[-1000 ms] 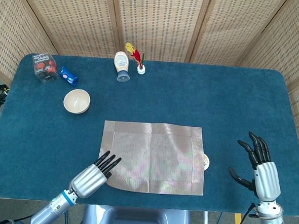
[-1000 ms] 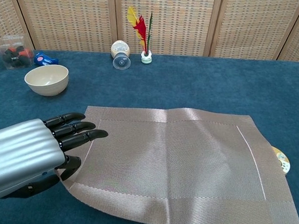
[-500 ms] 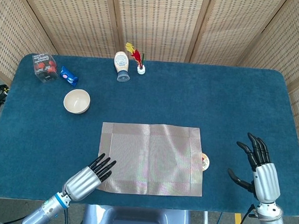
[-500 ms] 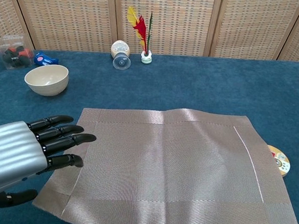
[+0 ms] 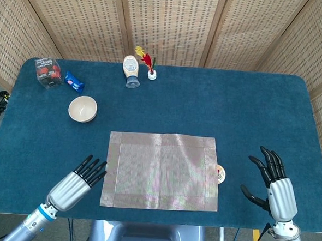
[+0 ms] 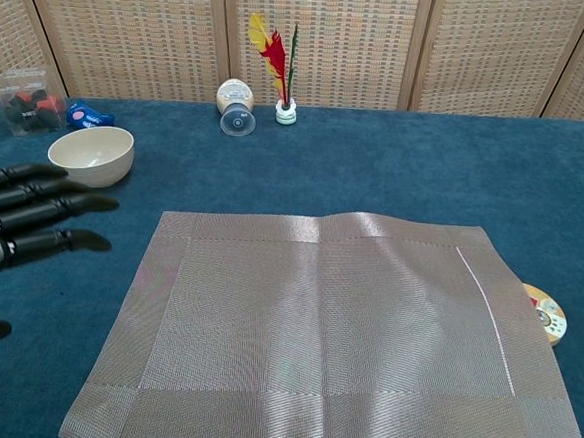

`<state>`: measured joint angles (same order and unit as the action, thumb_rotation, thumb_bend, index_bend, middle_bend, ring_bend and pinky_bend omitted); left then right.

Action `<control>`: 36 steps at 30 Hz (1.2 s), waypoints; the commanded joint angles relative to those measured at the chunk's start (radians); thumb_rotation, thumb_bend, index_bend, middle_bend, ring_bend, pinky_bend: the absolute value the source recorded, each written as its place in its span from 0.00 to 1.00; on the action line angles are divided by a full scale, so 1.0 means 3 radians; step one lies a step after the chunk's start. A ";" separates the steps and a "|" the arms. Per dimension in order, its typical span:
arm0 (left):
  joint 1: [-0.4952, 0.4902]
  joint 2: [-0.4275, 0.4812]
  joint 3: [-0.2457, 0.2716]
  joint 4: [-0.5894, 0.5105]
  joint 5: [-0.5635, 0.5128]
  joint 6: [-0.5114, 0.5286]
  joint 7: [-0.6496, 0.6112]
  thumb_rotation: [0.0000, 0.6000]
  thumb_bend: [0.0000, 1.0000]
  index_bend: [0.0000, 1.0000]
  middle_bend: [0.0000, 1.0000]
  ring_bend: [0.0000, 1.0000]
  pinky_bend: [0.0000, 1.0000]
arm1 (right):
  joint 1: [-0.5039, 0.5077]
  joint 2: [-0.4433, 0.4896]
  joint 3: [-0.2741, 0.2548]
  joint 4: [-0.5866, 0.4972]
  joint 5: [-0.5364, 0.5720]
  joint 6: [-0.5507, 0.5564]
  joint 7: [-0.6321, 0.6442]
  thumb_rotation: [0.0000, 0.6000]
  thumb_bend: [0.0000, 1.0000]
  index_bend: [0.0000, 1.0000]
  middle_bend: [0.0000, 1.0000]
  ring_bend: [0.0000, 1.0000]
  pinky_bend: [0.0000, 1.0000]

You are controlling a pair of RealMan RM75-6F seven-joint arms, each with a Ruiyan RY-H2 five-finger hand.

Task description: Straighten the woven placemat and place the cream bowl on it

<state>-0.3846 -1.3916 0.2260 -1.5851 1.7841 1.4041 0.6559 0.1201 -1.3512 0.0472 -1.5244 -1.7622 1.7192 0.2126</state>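
Left hand (image 5: 75,183) withdrawn off placemat (image 5: 161,171) edge — fingers spread (empty), right hand (image 5: 274,185) likewise, cream bowl (image 5: 82,108) apart.

Cream bowl (image 5: 82,108), shiny taupe placemat (image 5: 162,171)

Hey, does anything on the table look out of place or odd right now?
Two things. A small round yellow disc lies half tucked under the right edge of the woven placemat. The cream squeeze bottle lies on its side by the feather ornament.

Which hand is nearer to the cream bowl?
Left. The left hand is just below the cream bowl, left of the placemat; the right hand is beyond the placemat's other side.
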 commanded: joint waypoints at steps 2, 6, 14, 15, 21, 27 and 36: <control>0.0049 0.0114 -0.0332 0.0200 -0.0287 0.0160 -0.0356 1.00 0.20 0.15 0.00 0.00 0.00 | -0.0004 -0.0001 -0.0013 -0.0011 -0.0031 0.0016 -0.0017 1.00 0.38 0.21 0.00 0.00 0.00; -0.0004 0.0059 -0.0697 0.0495 -0.0695 0.0090 -0.0646 1.00 0.20 0.19 0.00 0.00 0.00 | -0.0007 -0.0003 -0.0029 -0.0020 -0.0065 0.0028 -0.0039 1.00 0.38 0.21 0.00 0.00 0.00; -0.0257 -0.0205 -0.1259 0.1056 -0.1448 -0.0419 -0.0856 1.00 0.20 0.24 0.00 0.00 0.00 | 0.0011 -0.0016 -0.0017 0.0021 -0.0003 -0.0034 -0.0023 1.00 0.38 0.21 0.00 0.00 0.00; -0.0290 -0.0238 -0.1294 0.1111 -0.1508 -0.0483 -0.0855 1.00 0.20 0.25 0.00 0.00 0.00 | 0.0012 -0.0018 -0.0015 0.0026 0.0004 -0.0040 -0.0023 1.00 0.38 0.21 0.00 0.00 0.00; -0.0491 -0.0511 -0.1445 0.1462 -0.1813 -0.0832 -0.0796 1.00 0.20 0.30 0.00 0.00 0.00 | 0.0022 -0.0025 0.0011 0.0050 0.0044 -0.0048 0.0000 1.00 0.38 0.21 0.00 0.00 0.00; -0.0630 -0.0755 -0.1501 0.1693 -0.1984 -0.1013 -0.0689 1.00 0.20 0.34 0.00 0.00 0.00 | 0.0020 -0.0018 0.0041 0.0081 0.0098 -0.0040 0.0064 1.00 0.38 0.21 0.00 0.00 0.00; -0.0793 -0.1045 -0.1619 0.1987 -0.2152 -0.1100 -0.0636 1.00 0.21 0.36 0.00 0.00 0.00 | 0.0023 -0.0002 0.0071 0.0105 0.0154 -0.0042 0.0137 1.00 0.38 0.21 0.00 0.00 0.00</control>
<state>-0.6144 -1.6956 -0.2514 -0.9967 1.1484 1.0809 0.4647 0.1270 -1.3518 0.0684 -1.4931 -1.7162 1.7065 0.2538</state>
